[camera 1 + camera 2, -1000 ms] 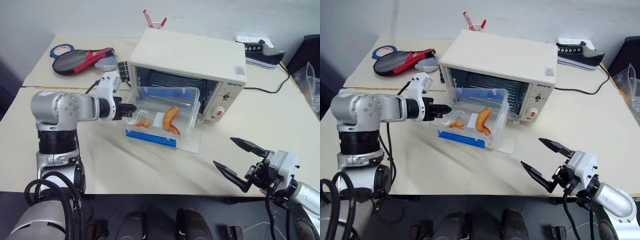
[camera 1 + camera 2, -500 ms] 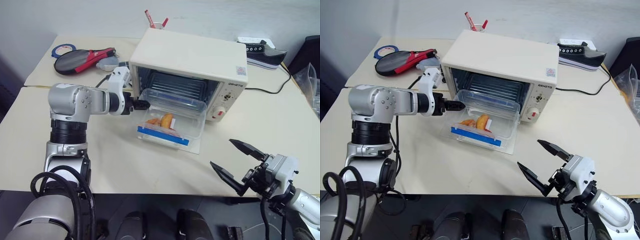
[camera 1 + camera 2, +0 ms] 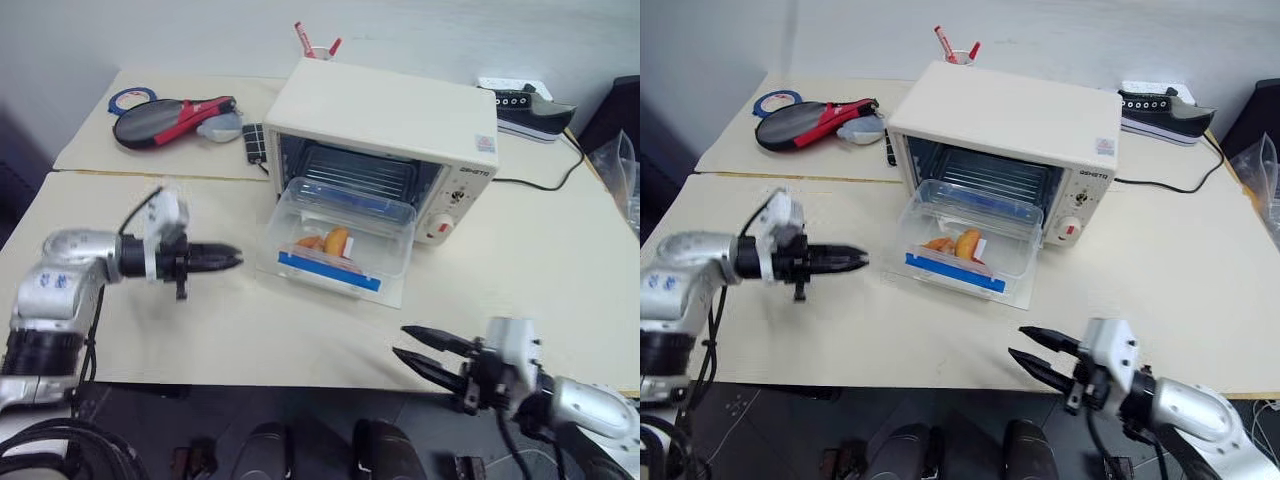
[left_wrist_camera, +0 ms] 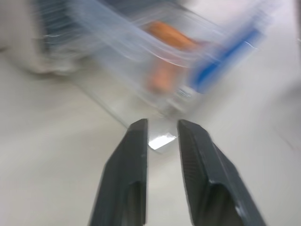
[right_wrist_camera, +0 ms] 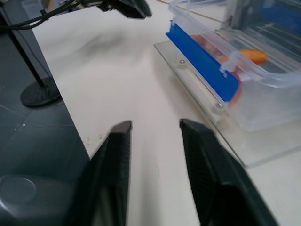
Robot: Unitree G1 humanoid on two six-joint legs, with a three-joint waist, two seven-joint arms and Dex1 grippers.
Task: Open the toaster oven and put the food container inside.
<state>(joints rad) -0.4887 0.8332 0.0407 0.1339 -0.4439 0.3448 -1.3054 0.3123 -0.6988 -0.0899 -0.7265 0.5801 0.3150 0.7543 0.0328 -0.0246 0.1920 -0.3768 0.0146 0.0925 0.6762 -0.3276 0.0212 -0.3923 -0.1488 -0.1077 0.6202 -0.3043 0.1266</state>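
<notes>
Pale cream worktop (image 3: 560, 250) lying under even light, second worktop (image 3: 180, 140) butting against it behind, plain grey-white wall (image 3: 200, 35) rising beyond, dark floor (image 5: 28, 155) showing below

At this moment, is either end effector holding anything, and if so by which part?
Nothing is held. The left end effector hangs shut, apart from the food container, which sits on the toaster oven door. The right end effector has nothing between its fingers.
</notes>
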